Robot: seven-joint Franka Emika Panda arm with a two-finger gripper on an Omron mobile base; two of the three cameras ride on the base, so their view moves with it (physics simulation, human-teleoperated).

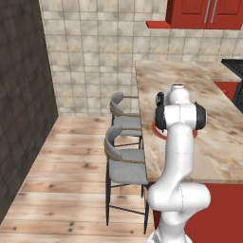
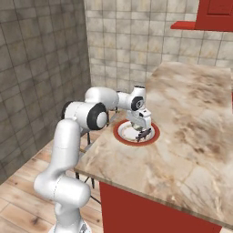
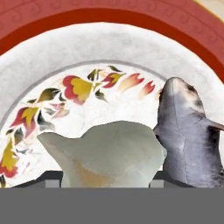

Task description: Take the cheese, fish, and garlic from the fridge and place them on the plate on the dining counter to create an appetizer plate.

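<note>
My gripper point(image 2: 143, 133) hangs low over the plate point(image 2: 117, 129), which has a red rim and lies near the left edge of the dining counter point(image 2: 191, 118). In the hand view the off-white garlic point(image 3: 105, 153) sits between the fingers of my gripper point(image 3: 105, 181), which is shut on it just above the plate's flowered white centre point(image 3: 87, 65). The grey fish point(image 3: 183, 140) lies on the plate right beside the garlic. From the left base view, my arm hides most of the plate point(image 1: 154, 129). The cheese and the fridge are out of view.
Two grey stools point(image 1: 124, 121) point(image 1: 126, 163) stand along the counter's left side on the wooden floor. Red wall cabinets point(image 1: 204, 12) hang at the back. A dark tiled wall point(image 1: 23, 95) runs along the left. A dark stove edge point(image 1: 235, 66) is at the far right.
</note>
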